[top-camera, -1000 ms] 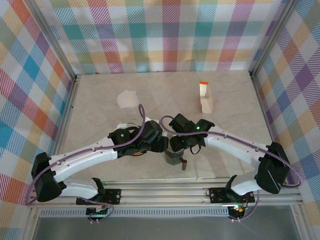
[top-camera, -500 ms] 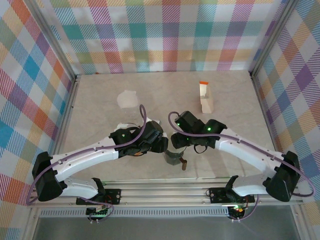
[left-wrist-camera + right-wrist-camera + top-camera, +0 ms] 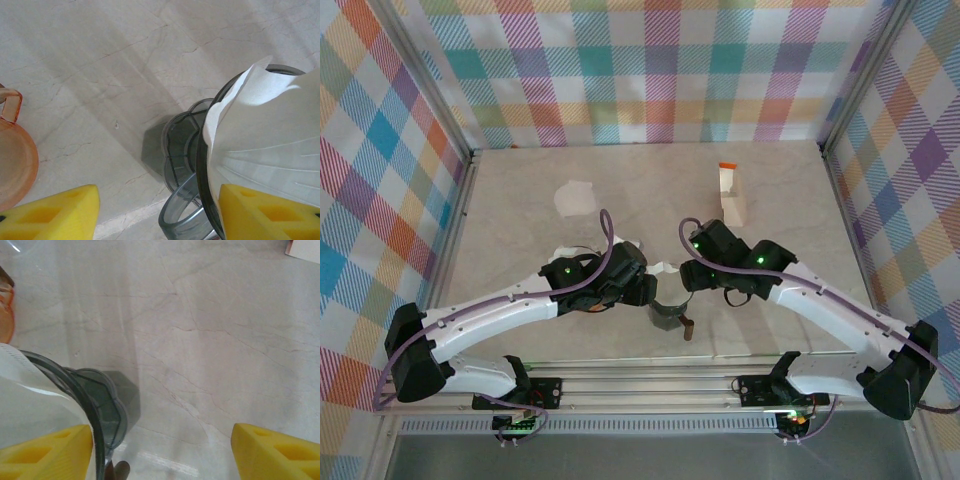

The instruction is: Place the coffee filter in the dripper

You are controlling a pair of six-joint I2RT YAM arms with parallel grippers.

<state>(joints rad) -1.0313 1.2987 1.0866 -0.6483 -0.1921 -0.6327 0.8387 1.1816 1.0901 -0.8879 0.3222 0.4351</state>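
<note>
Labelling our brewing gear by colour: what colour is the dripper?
The dripper is smoky, translucent grey, best seen in the left wrist view.

The dripper [image 3: 667,312] stands by the near edge of the bench [image 3: 520,180], about midway along it, with the filter [image 3: 270,125] in it. A cup [image 3: 15,160] sits just left of the dripper. A loose paper [image 3: 575,197] lies toward the far left corner, and a box [image 3: 731,195] stands toward the far right corner, well apart from it
</note>
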